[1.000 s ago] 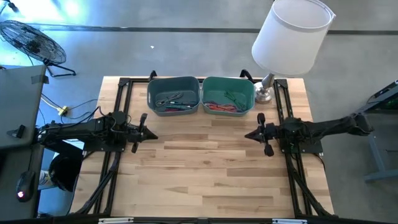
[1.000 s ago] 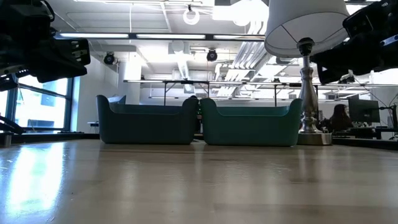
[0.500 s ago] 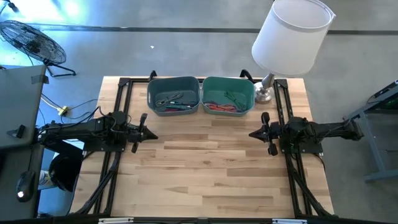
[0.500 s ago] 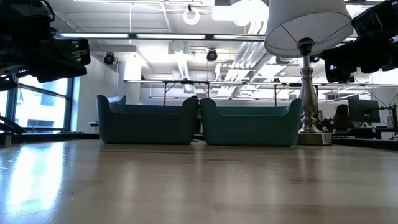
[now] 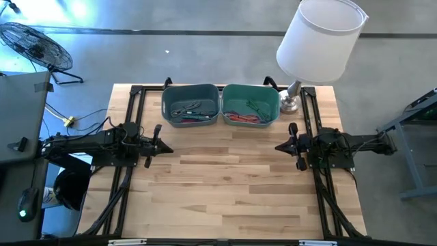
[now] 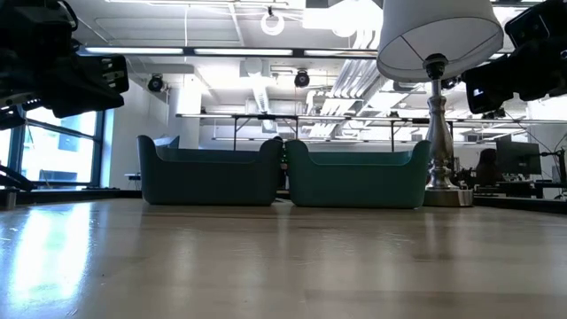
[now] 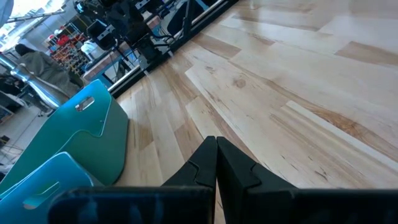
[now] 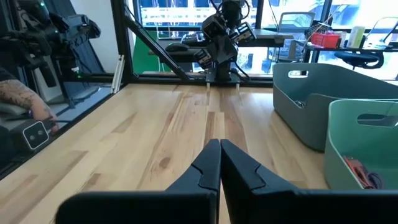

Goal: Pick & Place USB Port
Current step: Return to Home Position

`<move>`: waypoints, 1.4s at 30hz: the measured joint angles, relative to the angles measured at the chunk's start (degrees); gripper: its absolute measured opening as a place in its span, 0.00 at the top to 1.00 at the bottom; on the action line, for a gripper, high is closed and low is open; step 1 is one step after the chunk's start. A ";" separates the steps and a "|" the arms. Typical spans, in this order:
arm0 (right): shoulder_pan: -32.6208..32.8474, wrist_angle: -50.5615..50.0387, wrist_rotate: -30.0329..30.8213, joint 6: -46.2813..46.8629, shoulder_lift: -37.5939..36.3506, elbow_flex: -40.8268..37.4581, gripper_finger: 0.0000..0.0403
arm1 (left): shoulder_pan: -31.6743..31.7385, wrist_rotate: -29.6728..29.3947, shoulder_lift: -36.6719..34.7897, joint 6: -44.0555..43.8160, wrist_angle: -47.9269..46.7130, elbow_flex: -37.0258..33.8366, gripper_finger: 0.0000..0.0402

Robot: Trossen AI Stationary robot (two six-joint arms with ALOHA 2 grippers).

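Two rounded plastic bins with cut-out handles stand touching side by side at the far edge of the desk (image 5: 232, 195), which is made of pale wooden planks. The blue bin (image 5: 190, 105) holds thin dark USB cables (image 5: 189, 111). The green bin (image 5: 250, 104) holds red and green cables (image 5: 244, 113). Just beside it stands a lamp (image 5: 319, 41) with a white drum shade and a metal foot. The left jaws and the right jaws are clenched on nothing, above the desk's left and right sides.
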 joint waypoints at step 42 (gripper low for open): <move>1.40 9.63 17.63 0.03 0.45 -2.60 1.00 | -0.01 0.02 0.02 -0.02 0.01 0.02 1.00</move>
